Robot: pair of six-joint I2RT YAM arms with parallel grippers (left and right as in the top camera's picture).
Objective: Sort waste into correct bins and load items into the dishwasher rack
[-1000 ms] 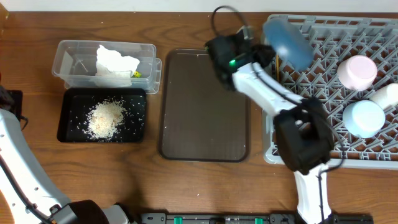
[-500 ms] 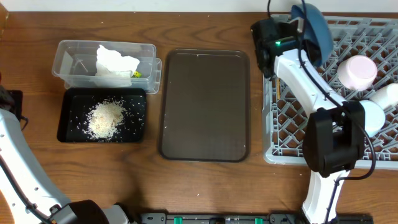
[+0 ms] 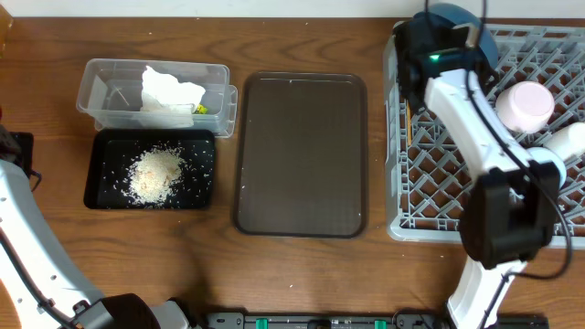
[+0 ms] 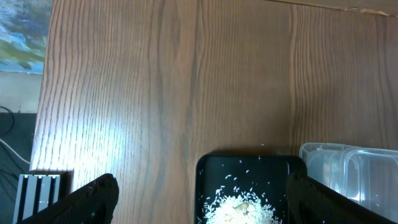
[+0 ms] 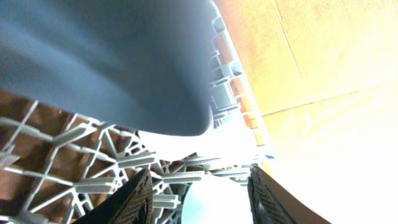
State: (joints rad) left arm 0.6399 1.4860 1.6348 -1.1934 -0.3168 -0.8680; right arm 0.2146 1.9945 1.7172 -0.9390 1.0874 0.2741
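The dark blue plate (image 3: 475, 26) stands tilted on edge in the far left corner of the grey dishwasher rack (image 3: 430, 192). In the right wrist view the plate (image 5: 106, 62) lies beyond my right gripper (image 5: 199, 199), whose jaws are open and hold nothing. My left gripper (image 4: 202, 205) hangs open to the left of the black tray (image 4: 249, 171) of rice scraps (image 4: 242, 208). The clear tub (image 3: 110, 91) holds the white tissue (image 3: 169, 90) and the printed wrapper (image 3: 199, 109). A pale cup (image 3: 524, 105) and a white bowl (image 3: 567, 142) sit in the rack. Chopsticks are at the rack's left edge.
The brown serving tray (image 3: 302, 155) lies between the bins and the rack. The black tray (image 3: 101, 174) with rice (image 3: 157, 172) sits just in front of the tub. My right arm (image 3: 484, 137) stretches across the rack's left half.
My right arm swung right and farther back over the rack with the plate. Its jaws widened and let go of the plate, which now rests in the rack corner. The left arm stayed still.
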